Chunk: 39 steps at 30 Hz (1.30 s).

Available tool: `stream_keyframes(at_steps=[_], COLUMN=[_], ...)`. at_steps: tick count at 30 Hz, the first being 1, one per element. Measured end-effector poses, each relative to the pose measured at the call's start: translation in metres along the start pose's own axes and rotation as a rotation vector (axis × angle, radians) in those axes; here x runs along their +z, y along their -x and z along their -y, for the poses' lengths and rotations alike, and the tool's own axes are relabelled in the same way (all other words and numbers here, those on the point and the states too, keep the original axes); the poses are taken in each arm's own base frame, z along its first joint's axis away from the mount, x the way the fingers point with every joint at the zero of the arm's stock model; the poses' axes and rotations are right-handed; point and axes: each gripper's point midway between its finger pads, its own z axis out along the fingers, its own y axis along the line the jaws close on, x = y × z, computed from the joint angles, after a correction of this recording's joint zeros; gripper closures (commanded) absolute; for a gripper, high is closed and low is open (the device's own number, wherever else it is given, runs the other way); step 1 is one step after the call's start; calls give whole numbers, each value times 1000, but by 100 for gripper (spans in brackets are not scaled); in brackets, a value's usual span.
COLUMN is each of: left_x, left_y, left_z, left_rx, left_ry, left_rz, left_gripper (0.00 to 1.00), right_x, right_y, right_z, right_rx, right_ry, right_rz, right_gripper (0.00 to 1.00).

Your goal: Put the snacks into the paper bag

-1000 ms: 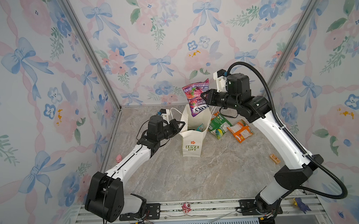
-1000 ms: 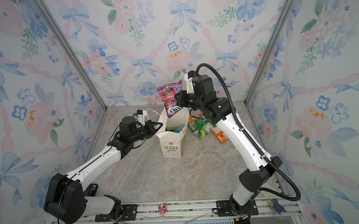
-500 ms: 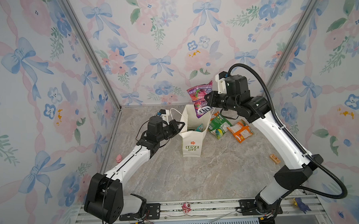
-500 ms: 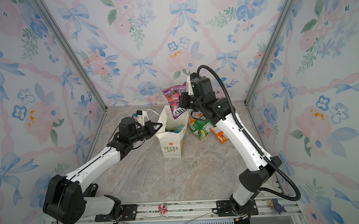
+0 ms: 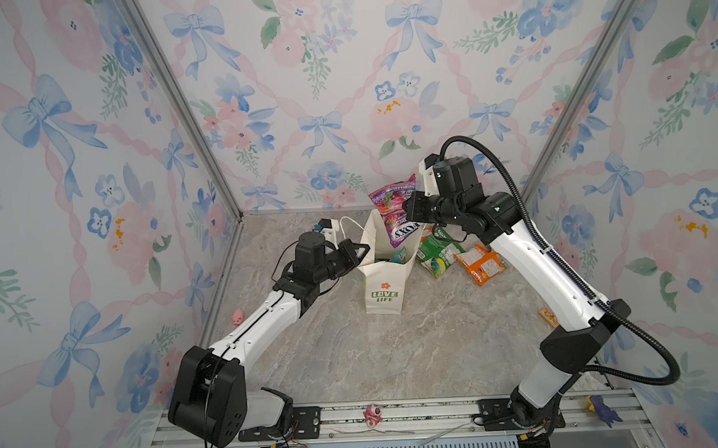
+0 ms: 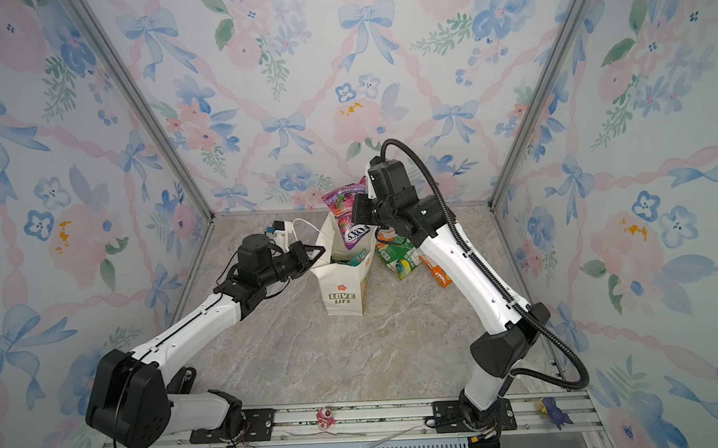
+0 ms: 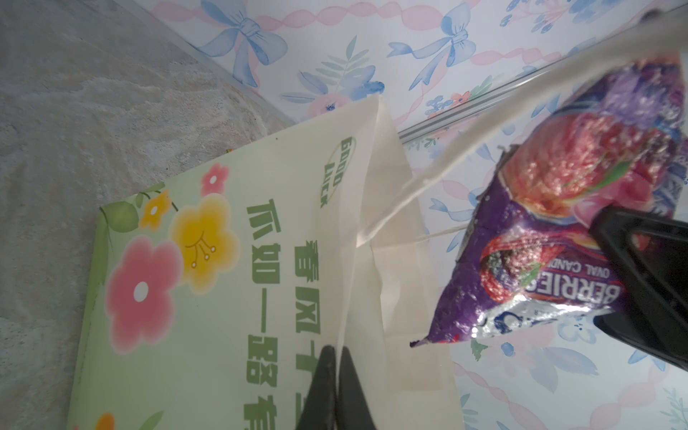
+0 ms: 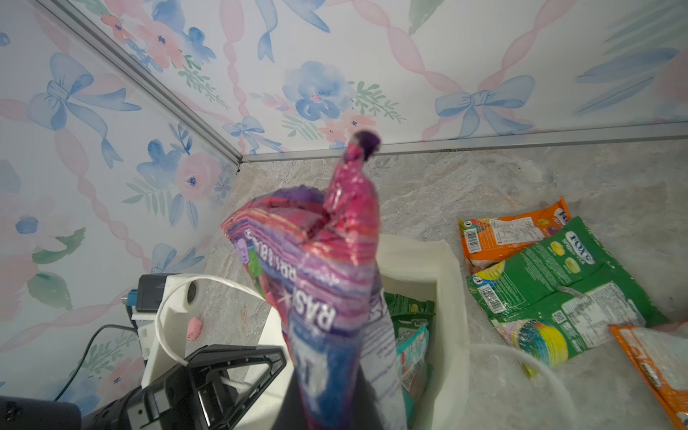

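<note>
Left arm (image 5: 261,321) reaches low, right arm (image 5: 534,263) arches higher, both with jaws clamped tight.

A purple packet (image 5: 396,215) hangs in the mouth of the paper bag (image 5: 383,288), with the left gripper (image 5: 366,249) clamped on the rim at 9 o'clock. A green packet (image 5: 438,257) and an orange packet (image 5: 482,265) lie at its 3 o'clock; the floor (image 5: 396,356) at 6 o'clock lies open.

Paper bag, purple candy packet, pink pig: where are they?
paper bag (image 5: 384,295): in a top view, its green front print.
purple candy packet (image 5: 391,215): in a top view, its printed face.
pink pig (image 5: 237,317): in a top view, its body.
</note>
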Motion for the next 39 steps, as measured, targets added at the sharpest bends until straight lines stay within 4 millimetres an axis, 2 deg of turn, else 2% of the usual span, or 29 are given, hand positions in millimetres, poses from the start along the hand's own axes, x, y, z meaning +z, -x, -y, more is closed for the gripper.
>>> stream_keyframes(at_steps=[22,39], left_x=[0,0], left_y=[0,1], left_z=[0,0], left_rx=[-3,-3], left_ry=[1,1], left_rz=[3,3], left_gripper=[100,100], right_x=[5,-2], right_y=[-47,-59], right_z=[-11,1], right_rx=[-200,-292], right_ry=[-117,-223], right_rz=[-183,-263], right_gripper=[100,100])
